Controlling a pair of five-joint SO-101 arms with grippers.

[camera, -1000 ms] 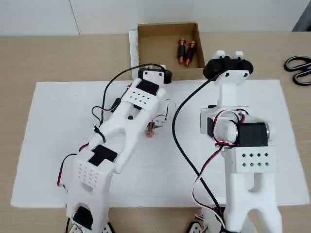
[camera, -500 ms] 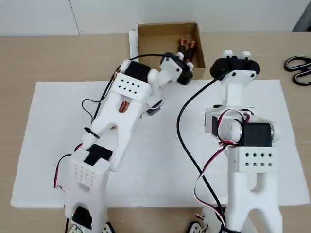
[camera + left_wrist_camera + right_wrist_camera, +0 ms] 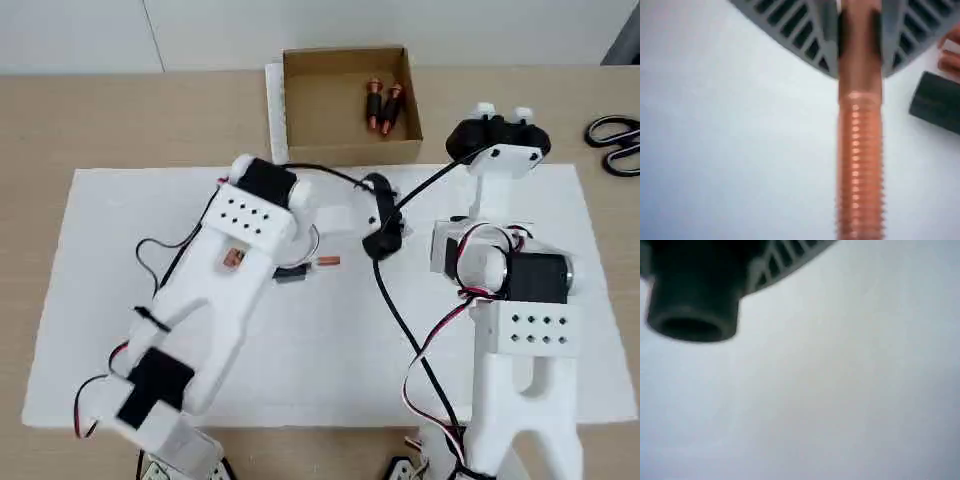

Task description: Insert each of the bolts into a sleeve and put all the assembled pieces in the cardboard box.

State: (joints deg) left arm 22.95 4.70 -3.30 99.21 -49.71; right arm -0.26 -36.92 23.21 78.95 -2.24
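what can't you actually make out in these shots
- bolt: left wrist view, tip cut off by the frame edge, head end hidden in the left gripper
- sleeve: right wrist view, blurred, far end cut off by the edge
- two assembled pieces in the cardboard box: high view, too small to judge how well they are joined

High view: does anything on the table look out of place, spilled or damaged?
Nothing looks spilled or damaged. Only the scissors seem out of place: they lie on the bare table at the picture's right edge, off the white sheet, and the task seems to need no cutting.
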